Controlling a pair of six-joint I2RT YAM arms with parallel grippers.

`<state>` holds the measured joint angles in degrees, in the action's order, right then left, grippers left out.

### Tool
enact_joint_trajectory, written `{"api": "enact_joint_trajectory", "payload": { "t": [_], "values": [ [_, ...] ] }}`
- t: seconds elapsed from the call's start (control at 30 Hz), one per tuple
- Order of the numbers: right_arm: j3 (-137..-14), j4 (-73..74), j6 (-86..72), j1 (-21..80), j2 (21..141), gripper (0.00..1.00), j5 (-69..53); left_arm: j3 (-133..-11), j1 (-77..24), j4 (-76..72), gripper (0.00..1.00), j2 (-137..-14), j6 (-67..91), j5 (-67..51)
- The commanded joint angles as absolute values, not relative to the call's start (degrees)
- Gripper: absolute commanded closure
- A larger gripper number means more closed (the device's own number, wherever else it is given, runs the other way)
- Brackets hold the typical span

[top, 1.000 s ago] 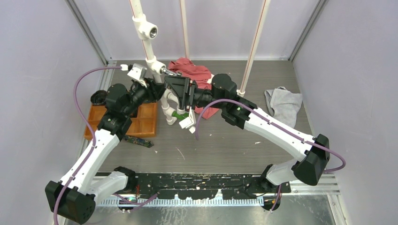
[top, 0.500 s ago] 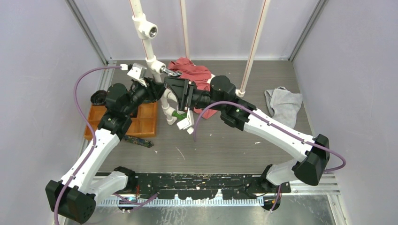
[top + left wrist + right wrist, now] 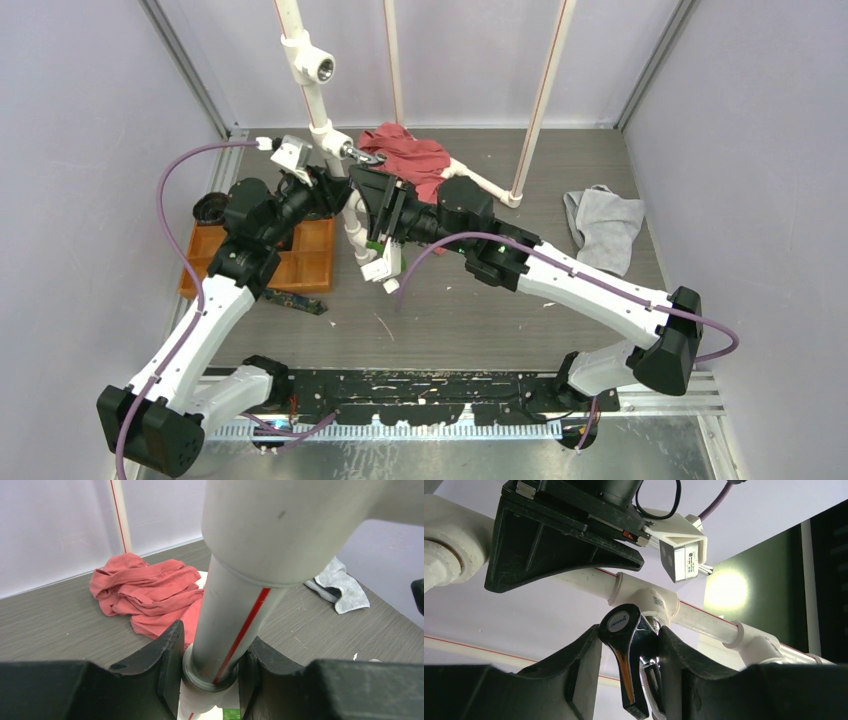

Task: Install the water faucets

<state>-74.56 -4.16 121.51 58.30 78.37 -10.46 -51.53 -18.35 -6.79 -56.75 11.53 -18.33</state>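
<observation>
A white upright pipe (image 3: 322, 112) carries an open tee fitting (image 3: 316, 66) high up and a lower tee (image 3: 648, 599). The silver water faucet (image 3: 362, 154) sits with its threaded end at the mouth of that lower tee. My right gripper (image 3: 366, 178) is shut on the faucet (image 3: 634, 660), with the handle and body between the fingers. My left gripper (image 3: 322, 186) is shut on the pipe (image 3: 235, 610) just above a joint collar. A scrap of the green tap (image 3: 372, 243) shows under my right wrist by the pipe's foot.
A red cloth (image 3: 412, 158) lies behind the pipe and a grey cloth (image 3: 604, 222) at the right. An orange tray (image 3: 312, 262) sits at the left beside a black round thing (image 3: 209, 208). Two more thin white poles (image 3: 540, 100) stand at the back.
My right arm has moved only a little and its wrist has turned, still shut on the silver faucet at the tee. It now covers most of the green tap. My left arm has held still.
</observation>
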Motion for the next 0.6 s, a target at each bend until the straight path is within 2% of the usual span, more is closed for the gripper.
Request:
{"api": "enact_joint_trajectory", "payload": {
  "t": [0.0, 0.37, 0.57],
  "values": [
    [-77.0, -8.0, 116.8, 61.7, 75.3, 0.99, -14.2, -51.7, -18.1, -11.4, 1.0, -57.2, 16.9, -18.0],
    [-82.1, -7.9, 87.5, 62.1, 74.4, 0.99, -18.6, -51.3, -18.1, -11.8, 1.0, -57.2, 17.2, -18.1],
    [-85.6, -9.1, 72.2, 62.1, 75.4, 0.99, -16.4, -51.2, -18.1, -12.0, 1.0, -57.3, 17.5, -18.3]
  ]
}}
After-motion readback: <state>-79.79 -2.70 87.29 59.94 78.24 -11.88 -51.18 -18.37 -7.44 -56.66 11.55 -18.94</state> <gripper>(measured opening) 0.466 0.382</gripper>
